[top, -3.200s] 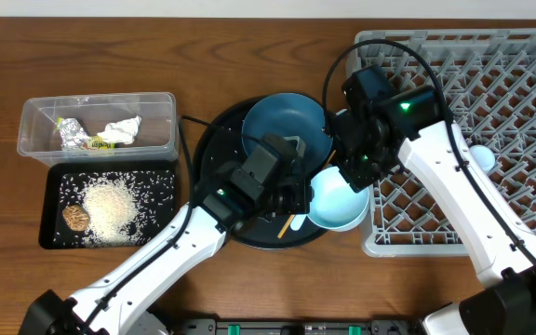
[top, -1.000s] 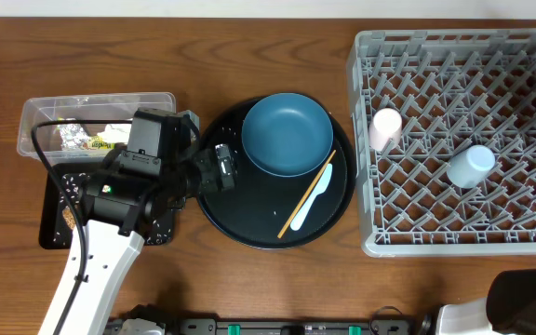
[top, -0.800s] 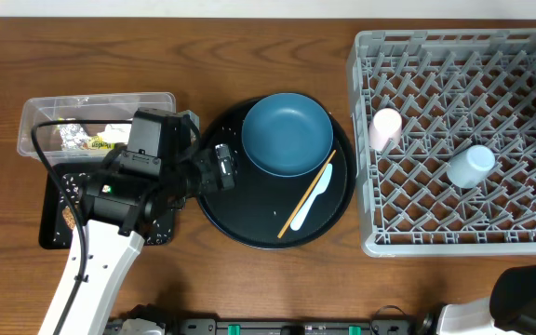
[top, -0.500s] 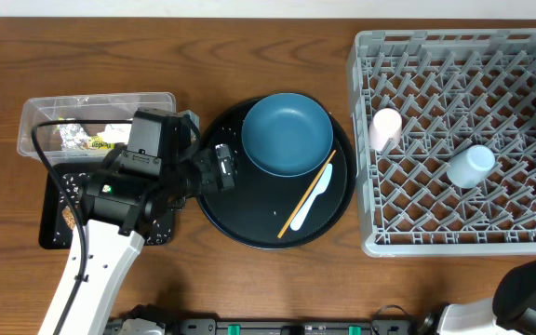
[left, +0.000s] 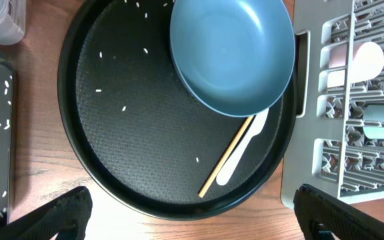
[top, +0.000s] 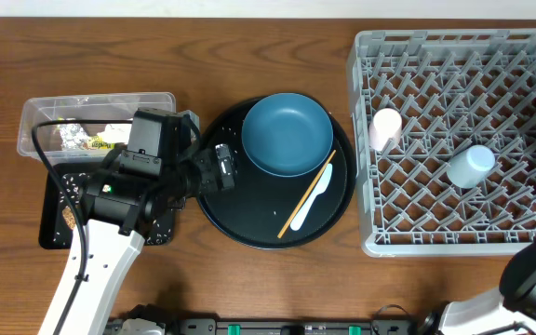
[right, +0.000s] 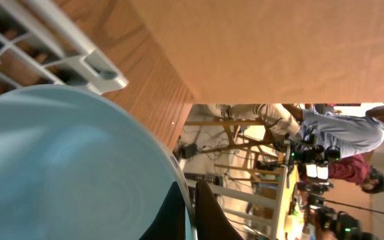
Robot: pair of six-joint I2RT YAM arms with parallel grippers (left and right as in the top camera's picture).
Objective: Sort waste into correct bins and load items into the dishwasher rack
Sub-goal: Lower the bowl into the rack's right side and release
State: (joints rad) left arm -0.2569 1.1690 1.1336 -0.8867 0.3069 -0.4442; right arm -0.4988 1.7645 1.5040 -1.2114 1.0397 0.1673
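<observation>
Wooden table (top: 249, 37) — right gripper (right: 187, 203) pinches the pale blue round bowl (right: 72, 167) by its rim for racking; left gripper (left: 192, 212) gapes wide, free.

I see the dish (top: 287, 133), chopstick (top: 306, 194) and knife (top: 315, 197) on the round tray (top: 235, 209), the rack (top: 417, 246) holding two cups (top: 384, 128) at three o'clock, and the tub (top: 91, 100) behind the flat tray (top: 52, 200) at nine.
</observation>
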